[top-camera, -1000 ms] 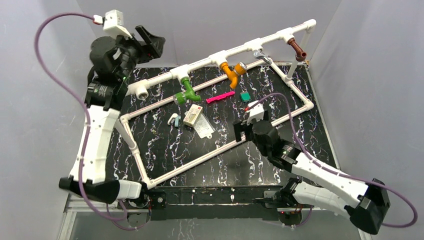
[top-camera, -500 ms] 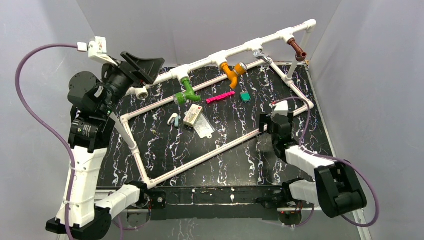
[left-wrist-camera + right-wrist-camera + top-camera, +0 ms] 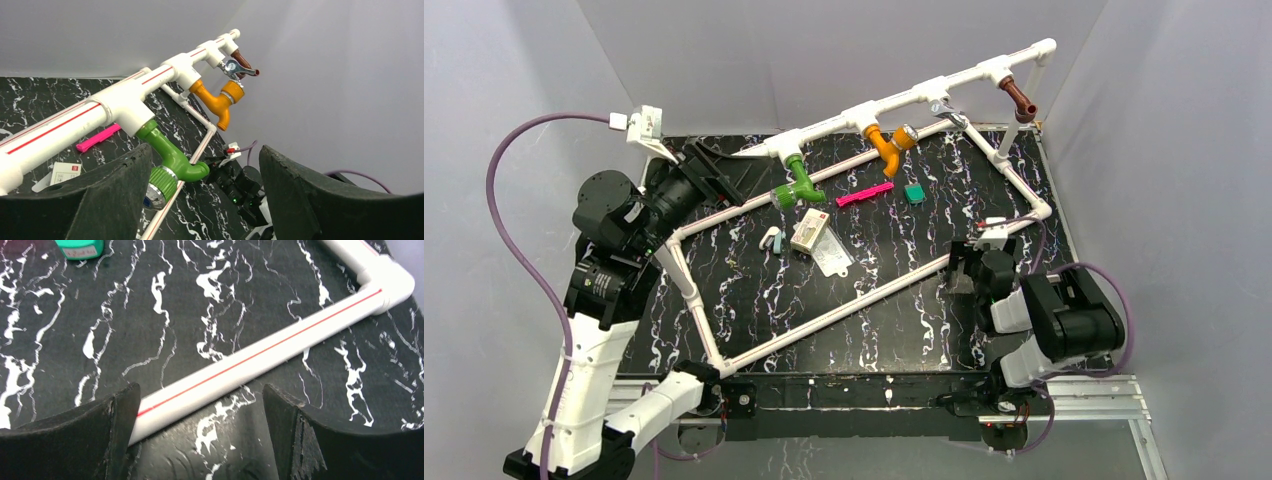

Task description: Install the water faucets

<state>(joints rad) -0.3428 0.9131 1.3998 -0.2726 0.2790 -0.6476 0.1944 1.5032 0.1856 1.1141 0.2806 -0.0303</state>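
Note:
Three faucets hang from tees on the raised white pipe (image 3: pixel 904 100): green faucet (image 3: pixel 799 185), orange faucet (image 3: pixel 884 146), brown faucet (image 3: pixel 1021 100). My left gripper (image 3: pixel 717 176) is open and empty at the pipe's left end, just left of the green faucet. In the left wrist view the green faucet (image 3: pixel 172 159) sits by the left finger (image 3: pixel 115 195), apart from it, with the orange faucet (image 3: pixel 217 102) and brown faucet (image 3: pixel 244 62) farther along. My right gripper (image 3: pixel 959 268) is open and empty, low over the frame's front pipe (image 3: pixel 260 357).
A pink strip (image 3: pixel 865 193), a green square block (image 3: pixel 914 193), a small box (image 3: pixel 809 232), a clear bag (image 3: pixel 832 258) and a small white-teal part (image 3: pixel 771 240) lie inside the white pipe frame (image 3: pixel 834 312). A silver lever (image 3: pixel 946 110) sits on the raised pipe.
My left gripper has swung toward the front from above the back left corner to the pipe's left end. My right gripper has moved down and to the right.

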